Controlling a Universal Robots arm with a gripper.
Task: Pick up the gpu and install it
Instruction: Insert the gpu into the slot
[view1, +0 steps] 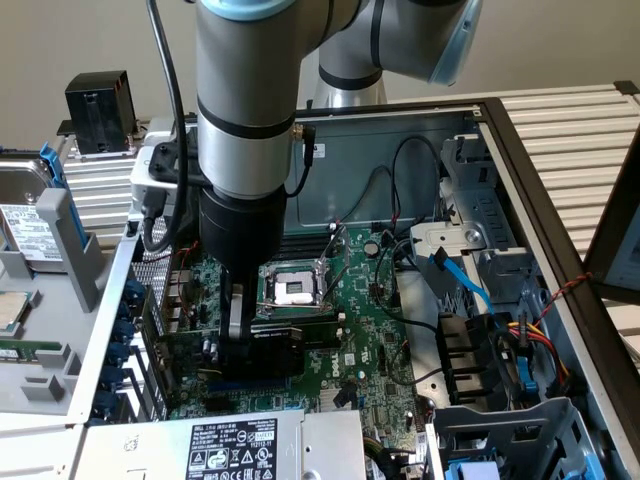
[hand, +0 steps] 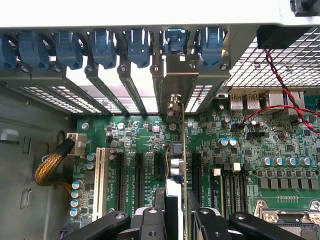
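The gpu (view1: 285, 338), a short card with a black shroud, stands on edge low over the green motherboard (view1: 375, 335), just in front of the CPU socket (view1: 292, 288). My gripper (view1: 240, 345) reaches straight down into the open computer case and is shut on the card. In the wrist view the gpu (hand: 176, 150) appears edge-on between my fingers (hand: 200, 220). Its metal bracket (hand: 172, 82) sits at the case's rear slot openings. The card lines up between two black expansion slots (hand: 159, 165) on the motherboard (hand: 140, 132). Whether it is seated in a slot I cannot tell.
Blue retention clips (hand: 105, 47) line the rear wall. A red-black twisted wire (hand: 280, 80) and a braided cable (hand: 47, 167) lie near the board. The power supply (view1: 230, 445), blue cables (view1: 465, 280) and a drive cage (view1: 500, 440) crowd the case. A hard drive (view1: 25, 230) lies outside.
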